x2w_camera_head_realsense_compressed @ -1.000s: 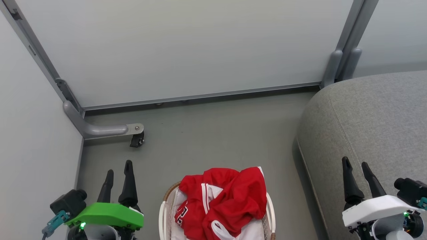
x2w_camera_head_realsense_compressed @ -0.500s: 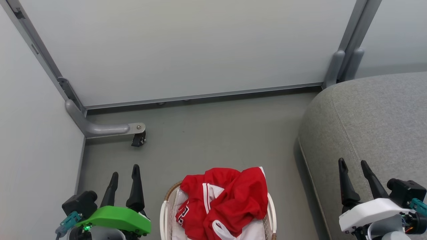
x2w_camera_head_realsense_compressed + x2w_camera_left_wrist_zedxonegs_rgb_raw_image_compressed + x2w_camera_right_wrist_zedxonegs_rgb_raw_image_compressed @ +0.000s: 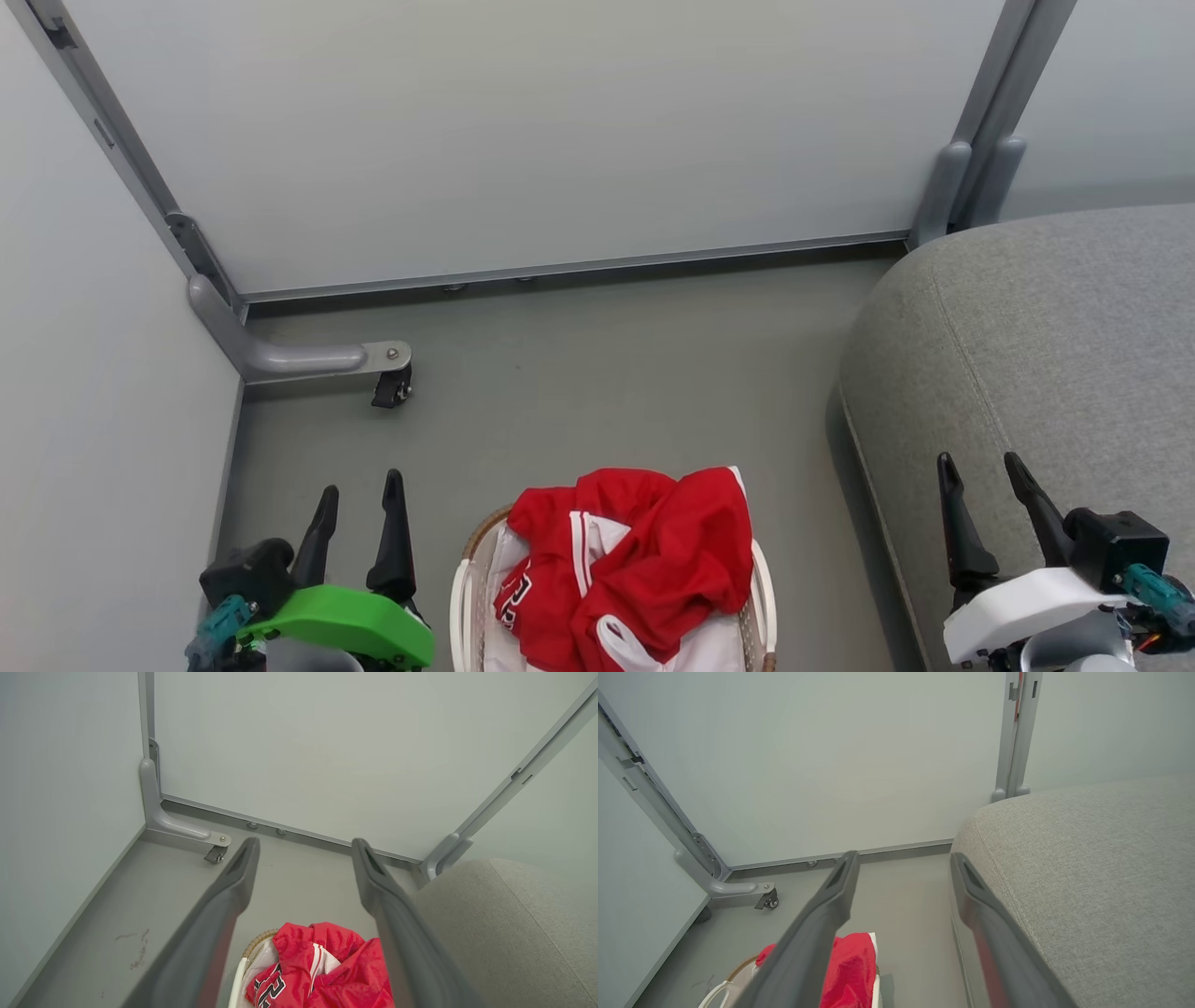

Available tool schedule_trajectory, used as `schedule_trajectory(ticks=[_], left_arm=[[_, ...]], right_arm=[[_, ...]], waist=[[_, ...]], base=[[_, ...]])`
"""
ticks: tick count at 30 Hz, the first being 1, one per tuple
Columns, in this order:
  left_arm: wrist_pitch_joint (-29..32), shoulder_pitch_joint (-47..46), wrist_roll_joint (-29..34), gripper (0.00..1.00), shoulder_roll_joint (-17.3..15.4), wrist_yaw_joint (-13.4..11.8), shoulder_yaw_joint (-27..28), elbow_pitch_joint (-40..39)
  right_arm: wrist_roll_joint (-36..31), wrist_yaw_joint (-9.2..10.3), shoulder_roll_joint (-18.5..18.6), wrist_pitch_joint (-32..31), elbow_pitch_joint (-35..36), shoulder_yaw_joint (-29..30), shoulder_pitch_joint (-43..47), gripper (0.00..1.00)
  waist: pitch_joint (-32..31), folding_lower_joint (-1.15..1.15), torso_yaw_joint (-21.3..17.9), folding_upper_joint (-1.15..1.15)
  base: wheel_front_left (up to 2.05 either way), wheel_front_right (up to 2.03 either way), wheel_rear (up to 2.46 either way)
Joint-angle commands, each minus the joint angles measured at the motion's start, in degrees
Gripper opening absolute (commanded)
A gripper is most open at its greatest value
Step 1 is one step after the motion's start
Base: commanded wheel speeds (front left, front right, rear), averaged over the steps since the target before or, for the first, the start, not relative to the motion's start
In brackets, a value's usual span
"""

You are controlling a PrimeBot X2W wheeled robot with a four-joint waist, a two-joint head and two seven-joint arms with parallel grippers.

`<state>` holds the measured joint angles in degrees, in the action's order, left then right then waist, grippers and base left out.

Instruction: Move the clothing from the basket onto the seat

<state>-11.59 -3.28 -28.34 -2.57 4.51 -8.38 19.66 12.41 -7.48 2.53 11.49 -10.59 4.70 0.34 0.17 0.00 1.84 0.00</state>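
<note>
Showing the moment before any grasp: nearest the robot, the left gripper (image 3: 361, 483) and the right gripper (image 3: 978, 459) are held with jaws spread fully wide and nothing between them. The left gripper is seen over the floor (image 3: 607, 373) to the basket's left. The right gripper is seen against the near left edge of the seat (image 3: 1046, 355).

Between them, at the near edge of the floor, the basket (image 3: 455, 597) is stood, parted from the seat's flank by a strip of bare floor. The clothing (image 3: 644, 560) is heaped in it, crumpled, rising above the rim and draped over the far rim. A white liner (image 3: 719, 649) is seen beneath the clothing. Nothing has yet been laid on the seat.

Farther off, a caster (image 3: 392, 387) on a grey foot is found near the far left corner of the floor. A pale panel (image 3: 560, 140) closes the far edge.

Risks, as judged:
- **Liner:** it may be pinched together with the red fabric if the fingers are driven too deep, and would then be carried out.
- **Tangled heap:** the heap appears to be more than one piece, so a second piece may be dragged half out and dropped on the floor between basket and seat.
- **Basket:** it looks light, and may be tipped or lifted should fabric snag on the woven rim.
- **Grip:** a shallow pinch on slick fabric may slip in transit.
</note>
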Motion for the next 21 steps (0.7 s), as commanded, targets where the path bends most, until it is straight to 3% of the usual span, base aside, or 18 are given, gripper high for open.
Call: schedule_trajectory(ticks=[1, 21], left_arm=[[-0.4, -0.7, 1.2, 1.0, -0.4, -0.2, -0.2, 0.1], [-2.7, -1.1, 8.0, 1.0, -0.4, -0.2, -1.1, 3.4]], right_arm=[[-1.5, -0.02, 0.3, 0.5, 0.1, -0.1, 0.3, 1.0], [-10.0, -0.01, 0.5, 2.7, -0.3, -0.6, 0.9, 1.0]], waist=[[0.1, 0.0, 0.1, 0.0], [0.2, 0.0, 0.7, 0.0]], base=[[0.0, 0.0, 0.0], [0.0, 0.0, 0.0]])
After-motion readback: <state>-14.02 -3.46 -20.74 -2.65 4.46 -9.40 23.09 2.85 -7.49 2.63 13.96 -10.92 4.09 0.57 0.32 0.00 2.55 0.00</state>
